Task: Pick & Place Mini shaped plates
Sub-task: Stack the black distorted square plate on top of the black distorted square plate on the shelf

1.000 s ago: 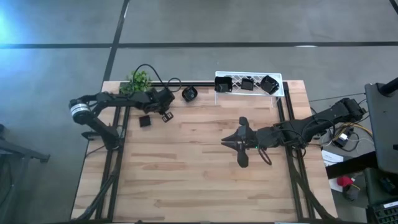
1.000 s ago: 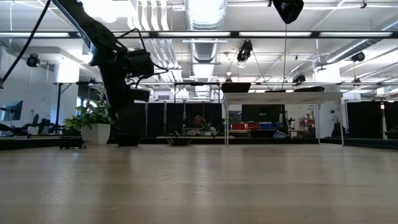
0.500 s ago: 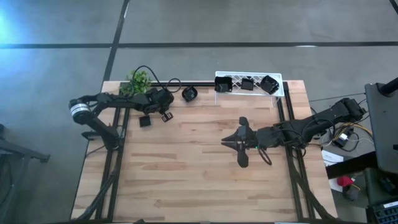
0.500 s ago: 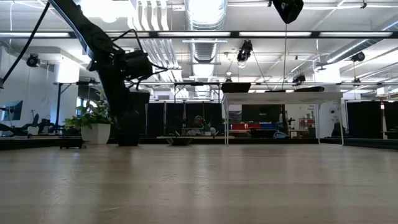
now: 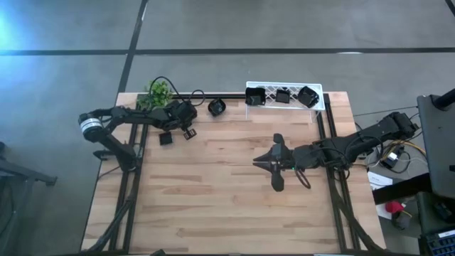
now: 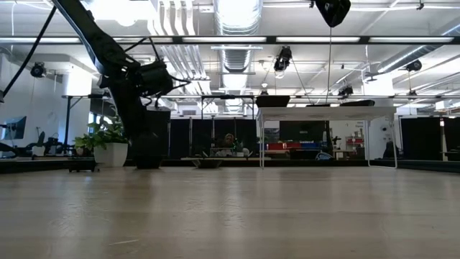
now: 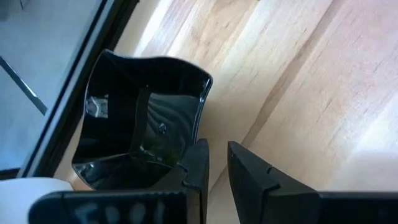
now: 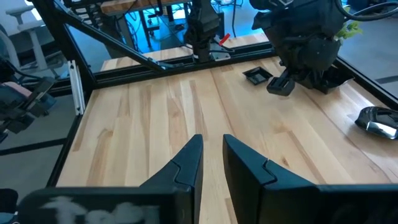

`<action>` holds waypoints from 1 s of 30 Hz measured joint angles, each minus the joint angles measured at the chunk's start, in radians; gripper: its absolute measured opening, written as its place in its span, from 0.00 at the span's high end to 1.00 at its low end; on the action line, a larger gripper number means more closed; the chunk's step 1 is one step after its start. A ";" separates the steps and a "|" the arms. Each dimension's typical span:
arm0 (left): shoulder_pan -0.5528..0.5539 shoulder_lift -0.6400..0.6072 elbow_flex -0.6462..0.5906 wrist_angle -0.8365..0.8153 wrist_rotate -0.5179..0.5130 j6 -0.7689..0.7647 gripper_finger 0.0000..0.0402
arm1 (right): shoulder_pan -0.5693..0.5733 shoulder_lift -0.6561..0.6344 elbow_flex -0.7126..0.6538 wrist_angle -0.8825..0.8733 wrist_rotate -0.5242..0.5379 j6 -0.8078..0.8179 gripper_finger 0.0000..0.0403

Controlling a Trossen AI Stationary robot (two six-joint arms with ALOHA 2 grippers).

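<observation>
The nearest of the small glossy black plates has a squarish outline with rounded corners, a raised wavy rim and a rippled floor that throws back bright glints. In the left wrist view it sits tilted, its hollow facing the camera, right at the tip of the left gripper, over the far-left part of the pale wooden slatted table, close to the table's dark metal edge rail. The lower rim of this plate is cut off behind the gripper's body. Whether the gripper clamps the plate's wall or only rests against it, I cannot tell.

On the bare wood just beside it lies a flat, square dark plate. A rounder dark plate sits near the far edge, between the small green leafy plant and the white lattice rack. Three more black plates stand inside that rack, side by side; their shapes are too small to tell apart from above.

The right gripper hovers over the middle of the table, well apart from all the plates, its fingers drawn almost together with only a narrow slit of wood showing between them and nothing held.

From table height the left arm is only a dark silhouette against the bright room, and dark plates can be made out beside it and on top of the white rack.
</observation>
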 joint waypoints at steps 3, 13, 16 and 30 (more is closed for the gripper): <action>0.000 0.000 0.000 0.002 0.000 0.005 0.87 | 0.000 0.000 0.000 0.000 0.000 0.001 0.86; 0.000 0.000 0.000 0.002 0.002 0.062 1.00 | 0.000 0.000 0.000 0.002 0.000 0.004 0.86; 0.000 0.000 0.000 0.002 0.010 0.069 1.00 | 0.000 0.000 0.000 0.001 0.000 0.003 0.86; -0.044 -0.004 0.088 -0.080 -0.039 0.063 1.00 | 0.000 0.000 0.000 0.001 0.001 0.003 0.86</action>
